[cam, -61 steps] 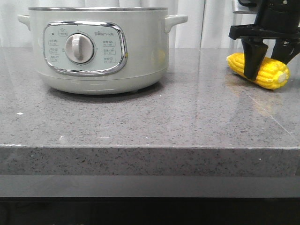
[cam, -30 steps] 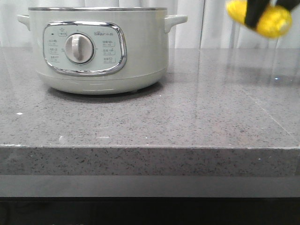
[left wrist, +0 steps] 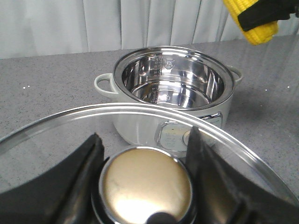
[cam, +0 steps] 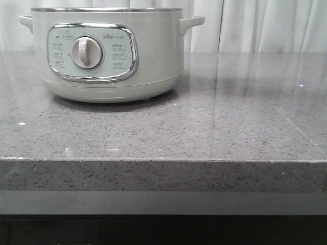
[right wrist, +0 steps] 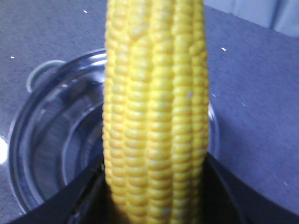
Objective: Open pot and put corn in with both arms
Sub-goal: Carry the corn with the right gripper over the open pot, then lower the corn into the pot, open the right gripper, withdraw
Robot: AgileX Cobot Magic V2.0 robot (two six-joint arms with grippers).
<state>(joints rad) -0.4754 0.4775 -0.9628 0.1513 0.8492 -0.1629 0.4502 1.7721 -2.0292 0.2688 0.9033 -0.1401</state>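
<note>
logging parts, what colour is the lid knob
Brushed gold with a chrome ring, the knob; clearest in the left wrist view.

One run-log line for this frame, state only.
pot: open, empty | lid: in left jaws | corn: in right jaws, raised to right of pot | phase: pre-drop

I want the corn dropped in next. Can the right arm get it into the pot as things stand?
Probably yes. The lid is off, held by the left gripper, so the pot stands open and looks empty. The right gripper holds the corn raised to the right of it.
</note>
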